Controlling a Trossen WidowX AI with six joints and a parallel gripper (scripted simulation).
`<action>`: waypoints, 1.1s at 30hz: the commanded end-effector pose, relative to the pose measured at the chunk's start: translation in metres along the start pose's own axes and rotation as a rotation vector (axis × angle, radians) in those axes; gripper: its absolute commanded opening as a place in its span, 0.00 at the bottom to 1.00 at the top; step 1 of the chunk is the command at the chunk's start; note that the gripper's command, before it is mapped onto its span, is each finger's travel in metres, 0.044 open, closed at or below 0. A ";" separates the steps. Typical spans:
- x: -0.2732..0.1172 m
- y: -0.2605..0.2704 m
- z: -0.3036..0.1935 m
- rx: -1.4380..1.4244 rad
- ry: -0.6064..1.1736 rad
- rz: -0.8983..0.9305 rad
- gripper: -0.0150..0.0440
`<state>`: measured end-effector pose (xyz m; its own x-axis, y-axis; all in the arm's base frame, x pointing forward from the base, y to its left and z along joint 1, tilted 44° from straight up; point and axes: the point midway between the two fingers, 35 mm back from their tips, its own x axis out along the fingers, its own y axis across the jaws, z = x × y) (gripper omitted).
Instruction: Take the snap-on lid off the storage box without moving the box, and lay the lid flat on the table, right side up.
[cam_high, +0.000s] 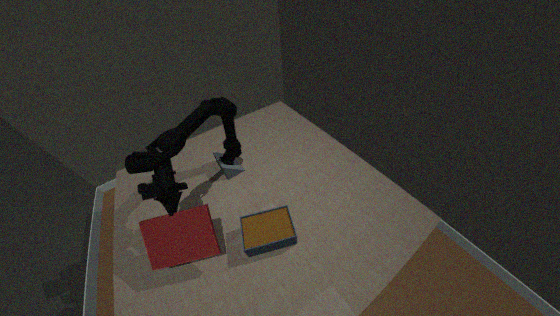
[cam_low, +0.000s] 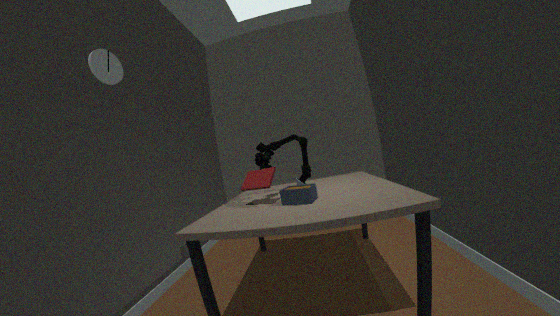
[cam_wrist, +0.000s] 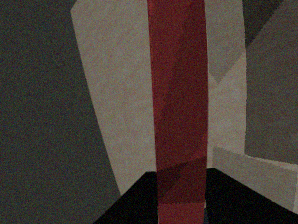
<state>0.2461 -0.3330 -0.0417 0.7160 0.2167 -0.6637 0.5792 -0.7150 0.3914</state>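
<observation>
Over the table (cam_high: 320, 200) (cam_low: 330, 210) (cam_wrist: 112, 90), to one side of the storage box, hangs the red snap-on lid (cam_high: 181, 237) (cam_low: 259, 179) (cam_wrist: 180, 95), clamped along one edge between the fingers of the WidowX gripper (cam_high: 172, 213) (cam_low: 265, 167) (cam_wrist: 180, 180). So the harder half looks done, I'd say: the lid is off, and the blue storage box (cam_high: 272, 246) (cam_low: 299, 195) stands upright on the tabletop with its mouth uncovered and its orange-yellow inside (cam_high: 267, 227) (cam_low: 298, 187) on view. Whether the box has kept its exact place I can't judge from how it stands now, though nothing is touching it. From the exterior view there is a gap beneath the lid, with a shadow on the table nearby, so it isn't laid down yet. It hangs at a slant there, not level, and its broad red face shows from above; I take that for the top side, though the underside is out of my sight. What remains, then, is to level the lid, lower it beside the box until it lies flat, let go and back the arm off. The edge grip could let it droop, and a low corner might touch first and twist it in the fingers.
</observation>
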 end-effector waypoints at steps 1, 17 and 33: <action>-0.004 0.004 0.008 -0.012 0.002 0.015 0.25; 0.000 -0.003 0.017 -0.012 0.002 0.015 0.25; 0.011 -0.016 0.016 -0.012 0.002 0.015 0.25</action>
<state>0.2373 -0.3297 -0.0654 0.7180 0.2109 -0.6633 0.5798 -0.7085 0.4024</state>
